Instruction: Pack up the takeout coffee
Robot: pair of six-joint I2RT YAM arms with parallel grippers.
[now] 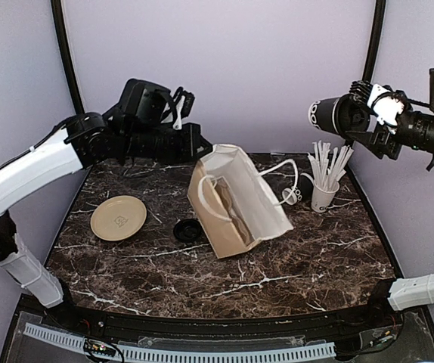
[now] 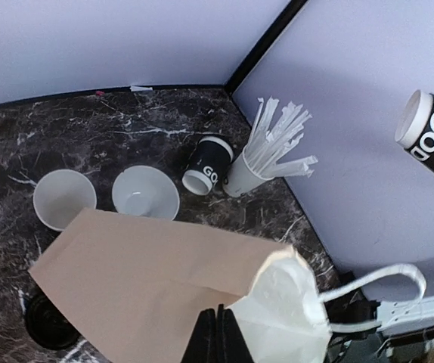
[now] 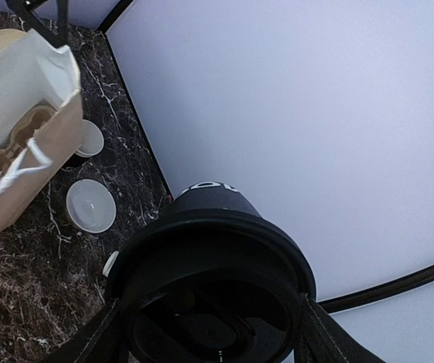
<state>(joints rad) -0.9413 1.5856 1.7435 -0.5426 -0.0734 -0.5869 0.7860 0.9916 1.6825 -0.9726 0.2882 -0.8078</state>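
Brown paper bag (image 1: 240, 204) with a white lining stands tilted on the dark marble table (image 1: 202, 280). At the bag's upper left rim the left gripper (image 2: 217, 333) has its fingers pressed together, and it looks to be pinching the paper edge there. High to the right of the bag and well apart from it, the right gripper (image 1: 351, 115) is clamped around a black cup (image 1: 330, 115). That cup lies level in the air with its base toward the bag, and the right wrist view shows its black dome lid (image 3: 202, 249) in place.

A second cup (image 2: 206, 166), with no lid, sits on the table beyond the bag, just beside a white straw cup (image 2: 240, 178). The second cup is lying on its side. A loose lid (image 1: 189, 229) lies just left of the bag's foot, and a tan plate (image 1: 119, 218) lies farther left. From the left wrist, a white bowl (image 2: 64, 198) and another bowl (image 2: 145, 193) show just past the bag's edge. Inside the bag sits a cardboard carrier (image 3: 9, 155).
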